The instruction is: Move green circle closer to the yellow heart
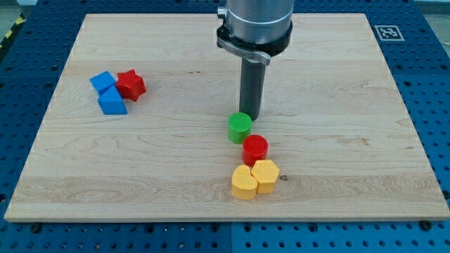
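Note:
The green circle (pixel 239 127) stands on the wooden board near the middle. My tip (pixel 252 116) is just above and to the right of it, touching or nearly touching its upper right edge. The yellow heart (pixel 244 183) lies lower down, near the view's bottom. A red circle (pixel 255 148) sits between the green circle and the yellow heart, touching the green circle's lower right side. A yellow hexagon (pixel 266 174) presses against the heart's right side.
At the view's left a blue cube (pixel 103 81), a second blue block (pixel 112 101) and a red star (pixel 131 85) cluster together. The board (pixel 351 140) is ringed by a blue perforated table. A marker tag (pixel 387 32) sits at the top right corner.

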Motion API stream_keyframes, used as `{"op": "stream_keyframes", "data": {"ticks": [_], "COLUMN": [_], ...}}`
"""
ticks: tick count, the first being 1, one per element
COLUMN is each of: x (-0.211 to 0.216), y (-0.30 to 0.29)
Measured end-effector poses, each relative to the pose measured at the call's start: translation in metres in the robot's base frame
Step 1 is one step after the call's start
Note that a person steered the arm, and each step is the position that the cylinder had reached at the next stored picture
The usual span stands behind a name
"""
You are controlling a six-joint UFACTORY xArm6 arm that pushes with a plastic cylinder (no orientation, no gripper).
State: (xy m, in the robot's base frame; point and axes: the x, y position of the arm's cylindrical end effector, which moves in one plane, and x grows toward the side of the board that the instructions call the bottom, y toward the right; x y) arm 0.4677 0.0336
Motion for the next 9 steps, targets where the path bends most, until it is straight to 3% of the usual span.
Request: {"op": "stream_keyframes", "data": {"ticks": [5, 7, 8, 9], "x": [0.026, 0.062, 0.057, -0.004], "y": [-0.060, -0.060, -0.070, -0.077]}}
